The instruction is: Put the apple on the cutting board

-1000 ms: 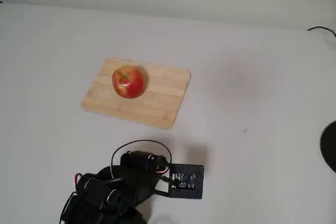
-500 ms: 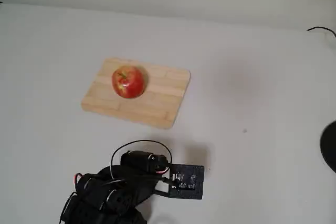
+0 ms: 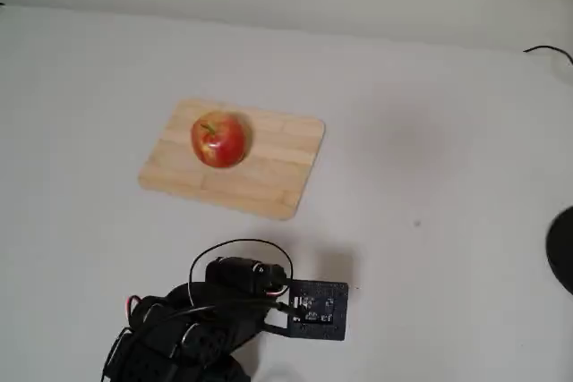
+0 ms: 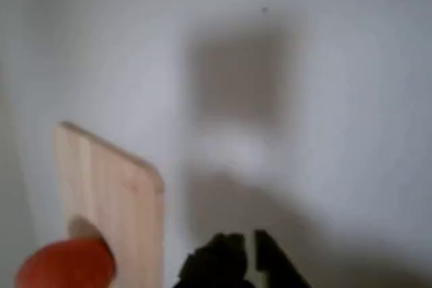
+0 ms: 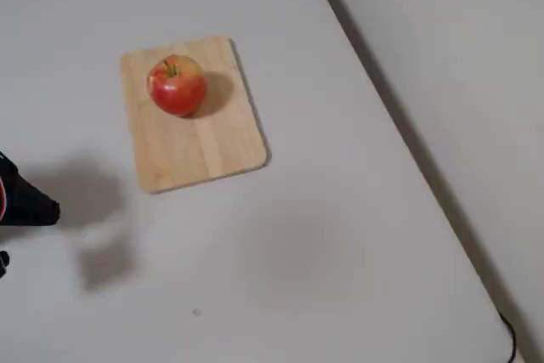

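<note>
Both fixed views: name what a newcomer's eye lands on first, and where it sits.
The red apple stands out first, resting on the light-wood cutting board toward one end rather than at its centre, stem up. The board lies flat on the plain white table. In a fixed view the black arm sits folded low near the bottom edge, well apart from the board.

Showing as a black arm (image 3: 192, 328) throughout, built of bulky rounded joint housings. Carrying a dark cylindrical motor (image 3: 235, 272) on top, with a thin black cable (image 3: 235, 243) looping in an arc above it. Trailing red and white wires (image 3: 277, 290) toward a flat black square board (image 3: 313, 309) studded with small pale components. Appearing as blurred black pincer (image 4: 244, 261) tips in the wrist view.
</note>
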